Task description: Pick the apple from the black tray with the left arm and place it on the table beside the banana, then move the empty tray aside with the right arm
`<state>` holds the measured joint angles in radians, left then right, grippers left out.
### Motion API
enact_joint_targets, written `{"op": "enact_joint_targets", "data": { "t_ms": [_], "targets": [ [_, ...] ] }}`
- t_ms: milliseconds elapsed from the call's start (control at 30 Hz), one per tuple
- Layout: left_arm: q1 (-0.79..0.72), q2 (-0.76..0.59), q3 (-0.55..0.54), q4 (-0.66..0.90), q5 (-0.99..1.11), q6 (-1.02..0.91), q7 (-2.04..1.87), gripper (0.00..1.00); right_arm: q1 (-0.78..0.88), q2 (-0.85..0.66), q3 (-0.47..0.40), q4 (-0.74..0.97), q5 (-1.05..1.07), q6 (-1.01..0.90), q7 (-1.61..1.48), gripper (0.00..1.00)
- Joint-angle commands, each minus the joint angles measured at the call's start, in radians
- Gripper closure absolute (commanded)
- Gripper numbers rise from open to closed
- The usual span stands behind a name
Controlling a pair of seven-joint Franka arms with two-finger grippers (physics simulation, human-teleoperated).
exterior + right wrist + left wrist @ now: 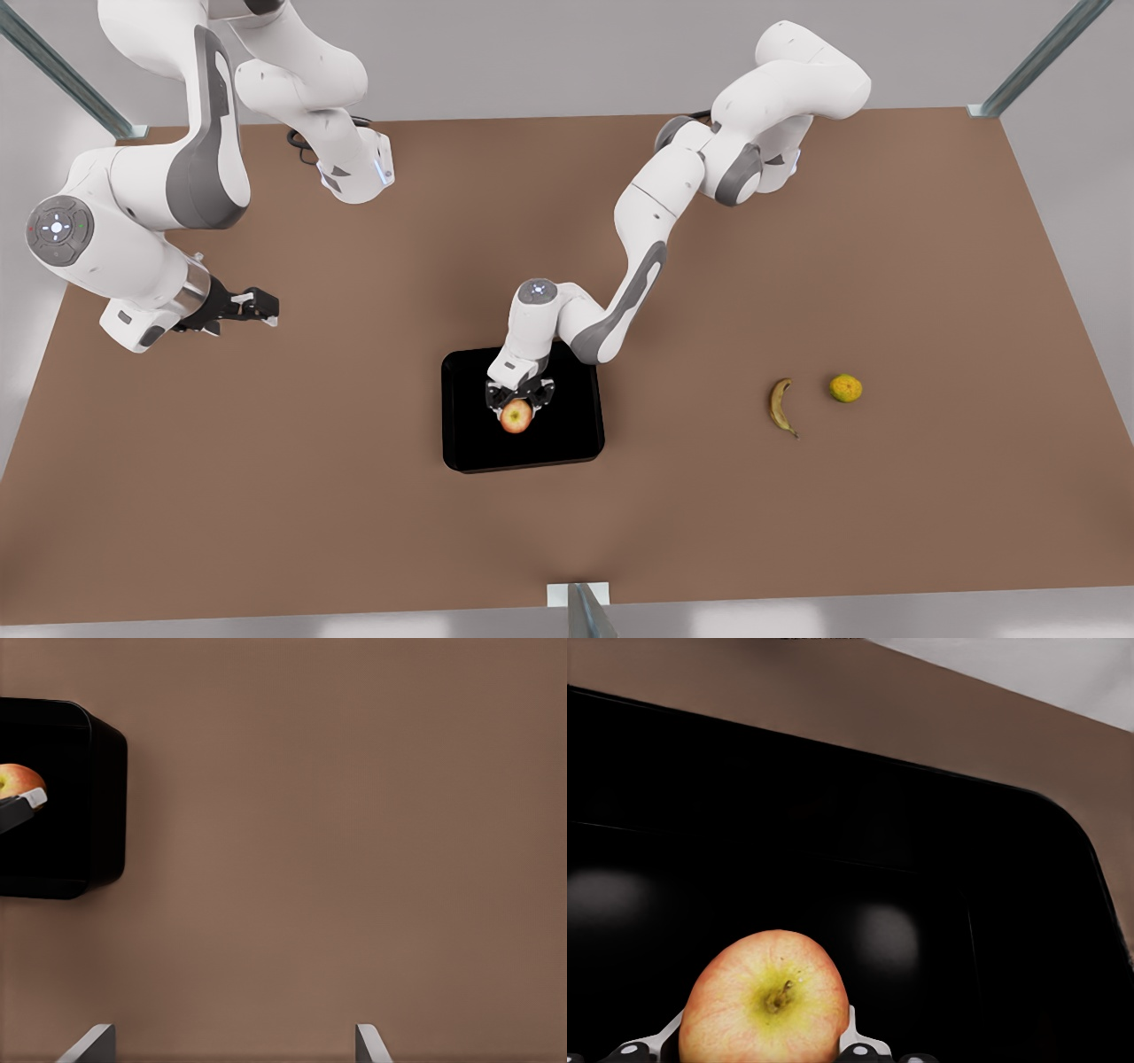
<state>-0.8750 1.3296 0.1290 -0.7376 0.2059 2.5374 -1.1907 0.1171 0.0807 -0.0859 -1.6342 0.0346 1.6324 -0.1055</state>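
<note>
Two fingers of the left gripper (518, 400) clasp the apple (516, 416), a firm, smooth, light fruit held across its widest part, near the middle of the black tray (469, 443), while the right gripper (257, 306) waits open near the table (354, 532) edge.

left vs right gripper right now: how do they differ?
The left gripper is down over the black tray; the right gripper hangs over bare table at the front view's left, waiting. The left's fingers flank the apple; the right holds nothing, fingers spread. The left points downward; the right points downward too. Both are black two-finger grippers on white arms.
</note>
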Motion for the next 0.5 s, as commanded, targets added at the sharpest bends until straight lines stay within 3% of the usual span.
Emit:
{"op": "enact_joint_targets", "data": {
  "t_ms": [0,200,367,433,467],
  "targets": [
    [0.001,-0.016,0.000,0.000,-0.002,-0.031,-0.041,0.28,0.000,-0.001,0.000,0.000,0.001,0.000,0.003,0.00],
    [0.088,-0.124,-0.170,-0.014,-0.025,-0.287,0.169,0.28,0.025,0.002,0.008,0.000,0.001,0.006,0.038,0.00],
    [0.110,-0.204,-0.172,-0.068,-0.045,-0.355,0.171,0.28,0.200,0.071,0.008,0.089,0.004,0.015,0.308,0.00],
    [0.137,-0.286,-0.173,-0.198,-0.048,-0.347,0.181,0.28,0.239,0.109,0.017,0.137,0.007,0.015,0.372,0.00],
    [0.163,-0.387,-0.175,-0.355,-0.082,-0.278,0.212,0.28,0.242,0.129,0.029,0.157,0.007,0.015,0.392,0.00]
  ]
}}
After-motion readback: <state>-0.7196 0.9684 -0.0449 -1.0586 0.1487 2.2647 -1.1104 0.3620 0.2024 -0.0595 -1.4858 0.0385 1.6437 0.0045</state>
